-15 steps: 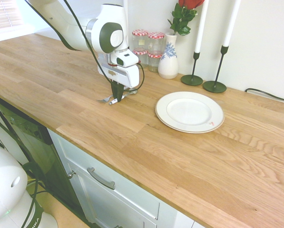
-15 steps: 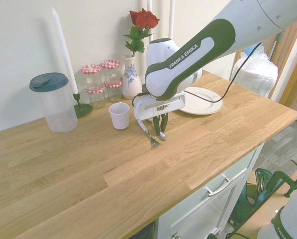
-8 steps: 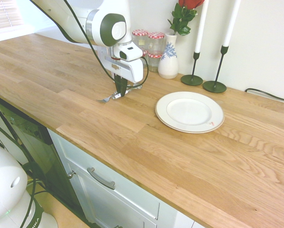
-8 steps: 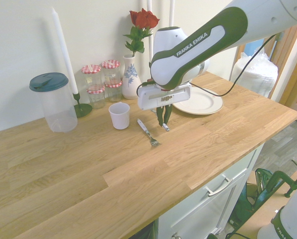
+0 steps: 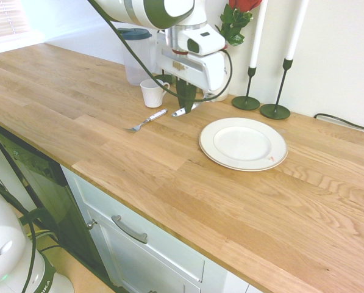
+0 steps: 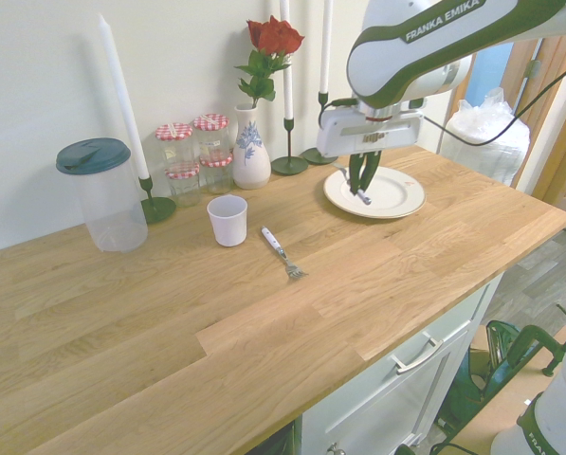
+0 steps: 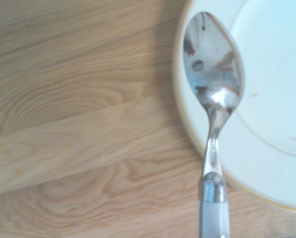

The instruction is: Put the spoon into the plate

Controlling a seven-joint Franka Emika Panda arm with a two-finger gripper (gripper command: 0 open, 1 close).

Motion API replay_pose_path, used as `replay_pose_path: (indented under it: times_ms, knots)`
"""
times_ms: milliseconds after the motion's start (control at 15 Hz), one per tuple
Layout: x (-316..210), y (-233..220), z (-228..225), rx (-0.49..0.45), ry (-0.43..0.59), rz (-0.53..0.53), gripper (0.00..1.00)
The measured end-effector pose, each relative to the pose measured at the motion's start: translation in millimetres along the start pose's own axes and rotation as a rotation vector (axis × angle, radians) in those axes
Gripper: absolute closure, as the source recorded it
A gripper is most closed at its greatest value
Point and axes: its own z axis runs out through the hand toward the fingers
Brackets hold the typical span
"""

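Observation:
My gripper (image 5: 186, 107) (image 6: 363, 183) hangs above the counter at the edge of the plate (image 5: 242, 144) (image 6: 397, 194), shut on the spoon's pale handle. The spoon (image 5: 183, 112) (image 6: 362, 196) is small and silver and pokes out below the fingers, off the wood. In the wrist view the spoon (image 7: 214, 84) has its shiny bowl over the rim of the plate (image 7: 274, 99) while its handle is still over the wood. The plate is a large round cream-white dish with nothing lying on it.
A fork (image 5: 146, 121) (image 6: 283, 253) lies on the wood beside a white cup (image 5: 152, 93) (image 6: 228, 220). Along the wall stand a lidded plastic jug (image 6: 102, 194), checked-lid jars (image 6: 192, 156), a vase with a rose (image 6: 250, 147) and three candlesticks (image 5: 247, 101) (image 5: 275, 110).
The gripper has lifted the spoon away from beside the fork and carried it across the counter to the plate's edge. The fork stays where it was.

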Motion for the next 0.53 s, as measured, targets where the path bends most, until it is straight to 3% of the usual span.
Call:
replay_pose_path:
  times_ms: [533]
  knots:
    - [93.4, 16.7, 45.9, -0.041, -0.014, 0.005, 1.00]
